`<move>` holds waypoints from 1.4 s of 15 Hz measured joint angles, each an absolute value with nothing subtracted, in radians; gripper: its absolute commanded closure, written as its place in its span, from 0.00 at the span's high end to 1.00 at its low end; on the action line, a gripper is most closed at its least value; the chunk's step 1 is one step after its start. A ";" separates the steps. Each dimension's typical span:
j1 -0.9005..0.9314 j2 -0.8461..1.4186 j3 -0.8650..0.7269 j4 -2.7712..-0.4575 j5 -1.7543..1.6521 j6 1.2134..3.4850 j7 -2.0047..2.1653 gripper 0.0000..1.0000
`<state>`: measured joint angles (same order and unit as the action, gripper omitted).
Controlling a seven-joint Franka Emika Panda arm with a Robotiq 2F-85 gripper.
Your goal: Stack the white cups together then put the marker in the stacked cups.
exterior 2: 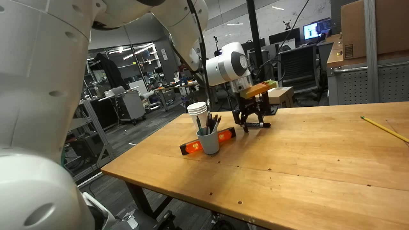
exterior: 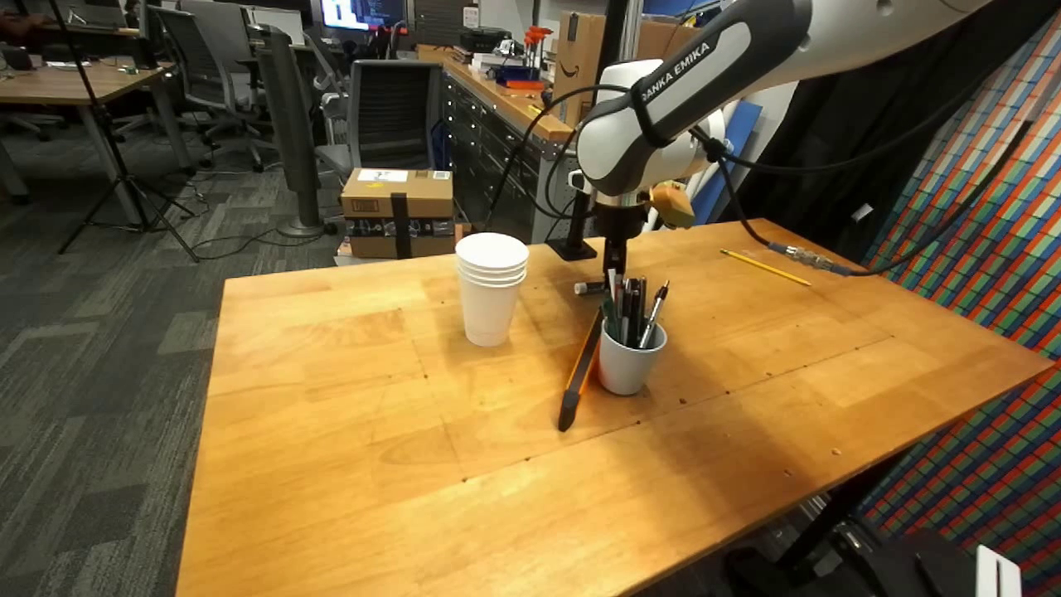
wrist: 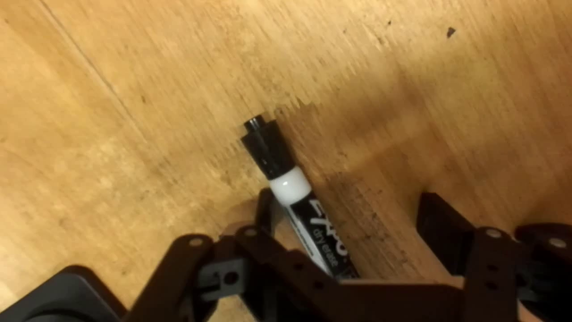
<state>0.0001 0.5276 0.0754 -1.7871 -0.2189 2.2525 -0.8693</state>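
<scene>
White disposable cups [exterior: 489, 307] stand nested on the worktop [exterior: 348, 464], seemingly to receive the Expo dry-erase marker [wrist: 296, 195], which the hand [wrist: 349, 212] straddles, jaws apart, presumably for grasping.

In an exterior view the white cups [exterior: 491, 305] stand nested and upright just left of the frame's centre, plain and tapered, wide rims up, several rims showing close together at the top. In an exterior view the white cups [exterior 2: 197, 110] appear near the centre, lower part hidden. The marker [wrist: 303, 206] is black, with a white band near its stepped black end and pale lettering, "EXPO" and "dry erase", on the barrel. In the wrist view it slants from just above left of centre down to the lower right of centre, its lower end out of sight. In an exterior view the marker [exterior 2: 259, 125] lies nearly level right of centre, outside the white cups.
</scene>
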 measured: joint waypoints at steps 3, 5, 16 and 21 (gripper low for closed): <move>0.001 0.523 0.076 -1.782 -0.219 2.252 -0.851 0.28; 0.002 0.519 0.078 -1.782 -0.219 2.250 -0.838 0.13; 0.005 0.515 0.081 -1.757 -0.218 2.247 -0.757 0.08; 0.008 0.484 0.088 -1.716 -0.218 2.248 -0.737 0.08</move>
